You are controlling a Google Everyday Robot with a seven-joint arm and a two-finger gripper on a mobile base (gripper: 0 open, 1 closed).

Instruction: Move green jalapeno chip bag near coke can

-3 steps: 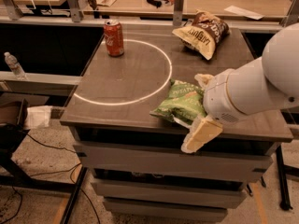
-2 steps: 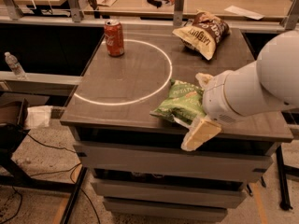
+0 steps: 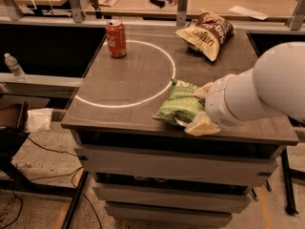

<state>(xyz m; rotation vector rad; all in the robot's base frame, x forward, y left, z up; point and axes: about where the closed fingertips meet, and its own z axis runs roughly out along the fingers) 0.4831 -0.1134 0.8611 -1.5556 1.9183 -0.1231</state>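
Note:
The green jalapeno chip bag (image 3: 178, 105) lies on the dark table (image 3: 119, 123) near its front edge, right of the middle. My gripper (image 3: 195, 109) comes in from the right on a thick white arm (image 3: 267, 89). Its cream fingers (image 3: 202, 126) sit on either side of the bag's right end and press on it. The coke can (image 3: 116, 38) stands upright at the far left corner of the table, well apart from the bag.
A brown and cream chip bag (image 3: 206, 35) lies at the table's far right. A white ring (image 3: 164, 87) is marked on the tabletop between can and green bag. A clear water bottle (image 3: 14, 67) stands on a lower ledge at left. Desks stand behind.
The lower finger has swung up from hanging over the table's front edge and now sits against the green bag. The bag and the can have stayed where they were.

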